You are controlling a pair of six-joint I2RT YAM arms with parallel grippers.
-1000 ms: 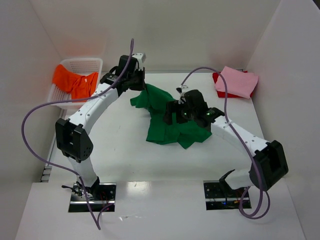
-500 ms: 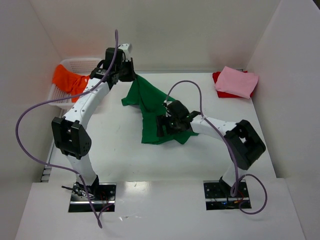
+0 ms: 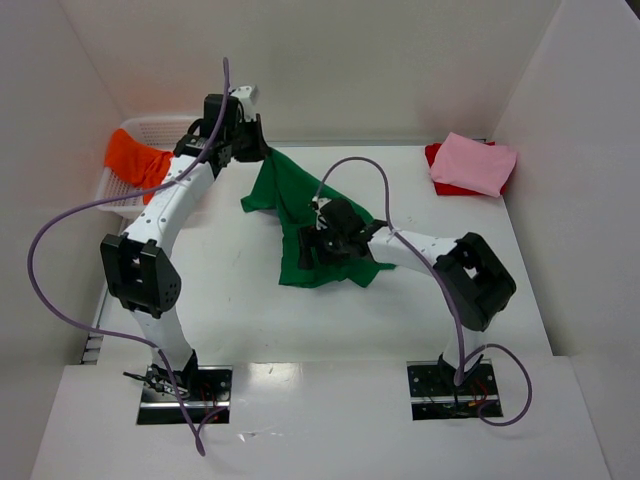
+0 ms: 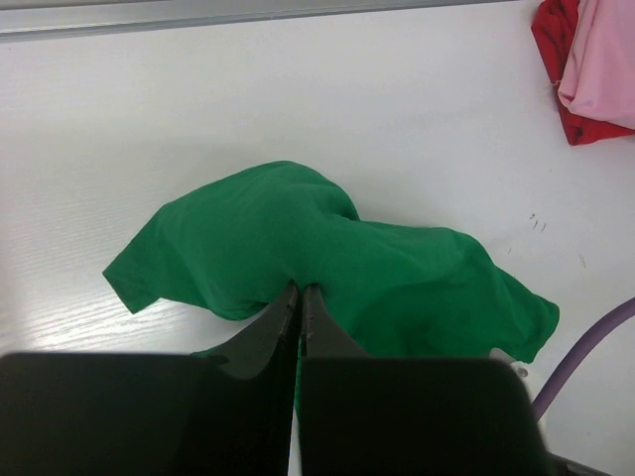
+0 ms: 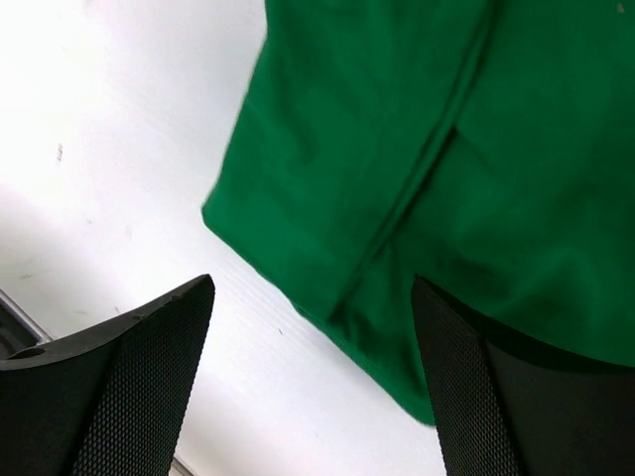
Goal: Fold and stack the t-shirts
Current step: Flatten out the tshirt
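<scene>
green t-shirt (image 3: 288,205): centre of frame, spread on the table | left gripper (image 3: 262,152): clamped tight on its upper corner, up and left of centre | right gripper (image 3: 310,248): fingers spread wide above its lower-left hem, holding nothing

The green t-shirt (image 3: 295,215) is taking up the middle of the desk (image 3: 220,300). It is running from the left hand (image 3: 255,150), which is pinching it at the far edge, down to the right hand (image 3: 318,243), whose fingers are standing apart over the hem. Bare desk is lying open to the left of the cloth and toward the bases. The basket (image 3: 160,124) with the orange shirt (image 3: 135,160) is crowding the far left corner. The pink shirt (image 3: 475,162) on the red shirt (image 3: 440,186) is filling the far right. A purple cable (image 3: 350,165) is arching over the cloth.
</scene>
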